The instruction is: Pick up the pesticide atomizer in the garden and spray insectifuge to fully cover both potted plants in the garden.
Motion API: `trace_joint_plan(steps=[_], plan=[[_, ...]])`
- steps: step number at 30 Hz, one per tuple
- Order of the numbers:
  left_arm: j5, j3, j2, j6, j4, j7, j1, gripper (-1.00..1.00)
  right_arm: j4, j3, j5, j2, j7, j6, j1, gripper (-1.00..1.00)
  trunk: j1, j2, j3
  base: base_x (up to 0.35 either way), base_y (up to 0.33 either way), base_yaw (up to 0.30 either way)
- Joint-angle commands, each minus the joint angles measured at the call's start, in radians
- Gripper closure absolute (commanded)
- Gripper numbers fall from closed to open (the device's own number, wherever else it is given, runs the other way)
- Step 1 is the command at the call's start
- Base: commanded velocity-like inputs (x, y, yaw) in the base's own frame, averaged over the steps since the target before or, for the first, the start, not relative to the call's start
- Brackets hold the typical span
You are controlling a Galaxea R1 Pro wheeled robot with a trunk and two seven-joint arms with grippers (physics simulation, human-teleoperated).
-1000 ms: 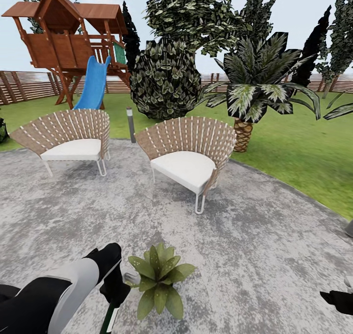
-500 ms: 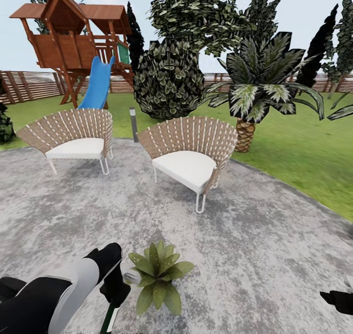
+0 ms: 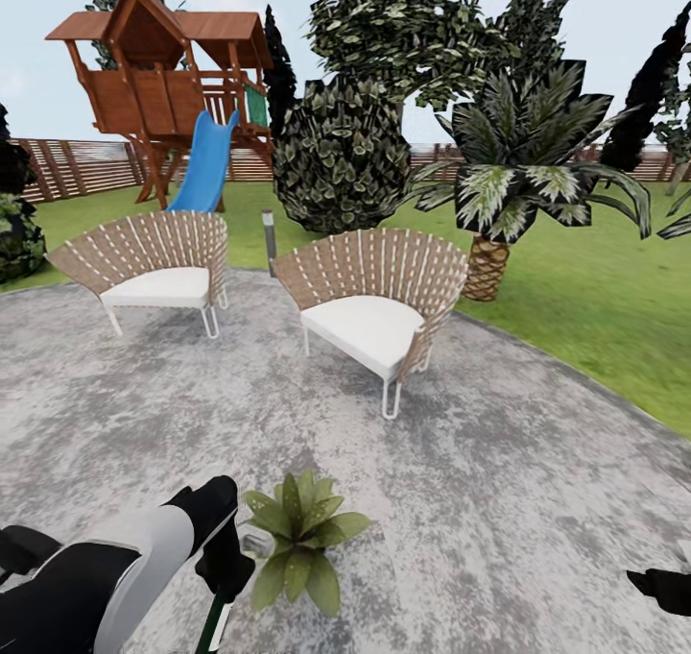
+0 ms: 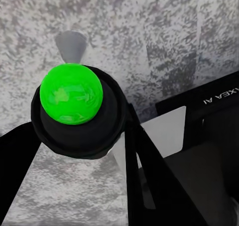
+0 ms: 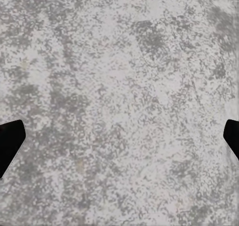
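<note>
Left pincer (image 3: 226,566) at lower left of the head frame, clamped on the pesticide atomizer (image 3: 217,620); its whitish nozzle (image 3: 255,542) points at the light-green potted plant (image 3: 297,539), just beside it on the grey patio (image 3: 499,481). Right pincer (image 5: 119,141) spread wide over bare paving, holding nothing. Two wicker chairs (image 3: 379,308) mid-frame, playhouse with blue slide (image 3: 203,166) upper left

Rough stone, woven chairs, glossy plastic

The patio (image 3: 537,500) is mottled grey, rough stone; the chairs (image 3: 379,294) have woven tan backs, white cushions and thin metal legs. The playhouse (image 3: 158,78) is reddish wood, its slide (image 3: 206,169) smooth blue plastic. The atomizer (image 4: 74,109) shows a glossy green ball on matt black.
</note>
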Motion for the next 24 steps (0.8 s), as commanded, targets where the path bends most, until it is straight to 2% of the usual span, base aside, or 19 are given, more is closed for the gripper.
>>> trace_joint_plan(steps=[1,8,11,13,24], plan=[[-0.004,-0.008,0.0,0.002,-0.001,-0.01,0.0,1.0,-0.001,-0.002,0.006,0.0,0.008,0.002,-0.001,-1.0,0.0,0.0,-0.001,0.0,-0.009,0.253],[-0.007,-0.011,-0.004,0.004,0.002,-0.01,0.0,1.0,-0.001,-0.001,0.006,0.0,0.008,0.002,-0.001,-1.0,0.0,0.0,-0.001,0.0,-0.002,0.28],[-0.008,-0.011,-0.028,0.004,0.001,-0.01,0.0,1.0,-0.001,-0.001,0.006,0.0,0.008,0.002,-0.001,-1.0,0.0,0.0,-0.001,0.0,0.0,0.247],[-0.008,-0.011,-0.046,0.004,0.003,-0.011,0.0,1.0,-0.001,-0.002,0.006,-0.001,0.008,0.002,-0.001,-1.0,0.0,0.0,-0.001,0.0,0.0,0.063],[-0.006,-0.011,-0.058,0.0,0.003,-0.042,0.0,1.0,-0.001,-0.002,0.006,-0.005,0.008,0.002,-0.001,-1.0,0.0,0.0,-0.001,0.0,0.0,0.004]])
